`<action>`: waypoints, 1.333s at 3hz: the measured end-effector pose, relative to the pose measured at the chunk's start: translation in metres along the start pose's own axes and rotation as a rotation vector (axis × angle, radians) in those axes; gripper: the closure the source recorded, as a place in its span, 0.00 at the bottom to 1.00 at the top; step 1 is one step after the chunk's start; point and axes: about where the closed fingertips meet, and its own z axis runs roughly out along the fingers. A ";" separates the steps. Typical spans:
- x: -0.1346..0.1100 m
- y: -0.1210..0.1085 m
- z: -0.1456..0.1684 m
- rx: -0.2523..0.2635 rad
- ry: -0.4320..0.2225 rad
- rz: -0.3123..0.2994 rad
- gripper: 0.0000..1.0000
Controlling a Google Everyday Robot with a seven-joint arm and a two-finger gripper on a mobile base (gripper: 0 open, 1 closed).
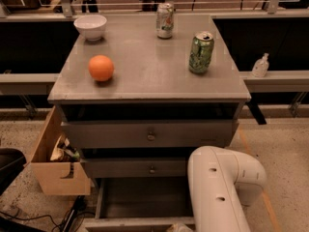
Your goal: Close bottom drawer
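The bottom drawer of the grey cabinet is pulled out toward me. Its shallow grey tray is open to view and its flat front runs along the lower edge of the camera view. My white arm reaches down over the drawer's right side and leaves the picture at the bottom. The gripper's fingertips just show at that edge. Above, the middle drawer and the top drawer sit further in, each with a small round knob.
On the cabinet top are an orange, a white bowl, a pale can and a green can. A light wooden box stands against the cabinet's left side. A small bottle rests on the right ledge.
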 end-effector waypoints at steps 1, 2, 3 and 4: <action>0.001 0.002 -0.001 0.004 0.000 0.000 1.00; -0.005 -0.032 0.023 0.066 -0.008 -0.013 1.00; -0.004 -0.032 0.023 0.074 -0.009 -0.015 1.00; -0.007 -0.053 0.033 0.119 -0.010 -0.026 1.00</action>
